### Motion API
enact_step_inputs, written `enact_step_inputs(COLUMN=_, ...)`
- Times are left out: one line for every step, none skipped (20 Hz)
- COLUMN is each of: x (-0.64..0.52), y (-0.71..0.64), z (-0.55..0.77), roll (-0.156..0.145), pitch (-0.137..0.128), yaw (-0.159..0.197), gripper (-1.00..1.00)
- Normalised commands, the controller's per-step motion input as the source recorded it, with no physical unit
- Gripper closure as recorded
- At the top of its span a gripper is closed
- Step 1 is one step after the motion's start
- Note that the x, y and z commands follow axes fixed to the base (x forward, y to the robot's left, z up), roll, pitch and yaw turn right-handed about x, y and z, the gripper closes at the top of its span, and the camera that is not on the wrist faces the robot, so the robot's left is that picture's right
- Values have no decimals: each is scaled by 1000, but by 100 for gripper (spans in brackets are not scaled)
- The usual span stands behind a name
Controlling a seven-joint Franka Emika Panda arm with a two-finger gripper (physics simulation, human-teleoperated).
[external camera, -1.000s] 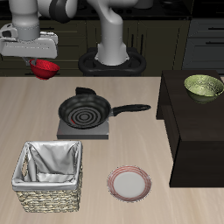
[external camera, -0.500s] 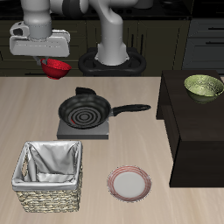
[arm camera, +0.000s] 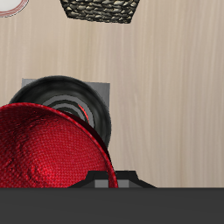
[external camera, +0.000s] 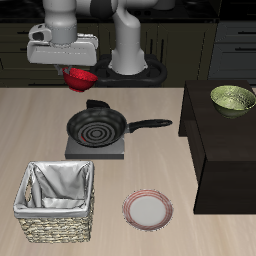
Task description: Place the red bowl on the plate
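Observation:
My gripper [external camera: 78, 68] is shut on the rim of the red bowl [external camera: 80, 78], a small ribbed bright red bowl that hangs high above the table, just behind the frying pan. In the wrist view the red bowl [arm camera: 51, 149] fills much of the picture, right against the gripper body. The plate [external camera: 147, 209], flat with a pinkish-red rim and pale centre, lies near the table's front edge, beside the basket. A sliver of the plate [arm camera: 10, 7] shows at the edge of the wrist view.
A black frying pan [external camera: 97, 127] with spiral rings sits on a grey burner pad under the bowl. A woven basket [external camera: 56, 203] with grey lining stands near the front edge. An olive-green bowl [external camera: 232, 98] rests on a dark cabinet [external camera: 226, 150].
The arm has carried the red bowl sideways toward the frying pan and slightly lower over the last second. Nothing on the table has moved.

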Motion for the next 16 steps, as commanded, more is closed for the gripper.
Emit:
enact_step_inputs(x=92, y=416, z=-3, roll=-64, pitch=-1, yaw=10, gripper=100)
enact_step_inputs(x=2, y=236, z=-36, roll=59, pitch=29, yaw=8, gripper=100)
enact_step_inputs(x=51, y=277, z=18, roll=-1, pitch=-17, yaw=38, gripper=100)
enact_step_inputs(x=172, y=653, z=-6, roll=18, pitch=17, yaw=-3, gripper=100)
enact_step_inputs(x=85, y=421, z=86, roll=12, pitch=-43, yaw=64, gripper=100)
enact_step_inputs(x=98, y=114, z=30, roll=-13, pitch=0, yaw=19, gripper=100)
enact_step_inputs(x=-3, y=-29, z=-13, roll=-17, pitch=10, yaw=-5, gripper=100)
enact_step_inputs(x=255, y=692, z=80, roll=38, pitch=8, yaw=33, gripper=100)
enact_step_inputs(x=0, y=0, z=0, roll=0, pitch=0, yaw=0, gripper=100)
enact_step_inputs(x=168, y=528, z=233, roll=-9, pitch=-90, yaw=25, gripper=100)
enact_step_inputs(x=313, y=519, z=214, roll=-3, pitch=-17, yaw=-37, gripper=100)
enact_step_inputs(x=90, y=124, z=24, roll=14, pitch=6, yaw=-15, gripper=100)
enact_step_inputs(x=157, y=202, z=29, roll=21, pitch=45, yaw=4, gripper=100)
enact_step_inputs(x=126, y=217, z=19, roll=-15, pitch=-17, yaw=-8, gripper=100)
enact_step_inputs(x=131, y=189, z=15, roll=43, pitch=3, yaw=37, gripper=100)
enact_step_inputs(x=252, y=284, z=7, roll=-35, pitch=15, yaw=-34, gripper=100)
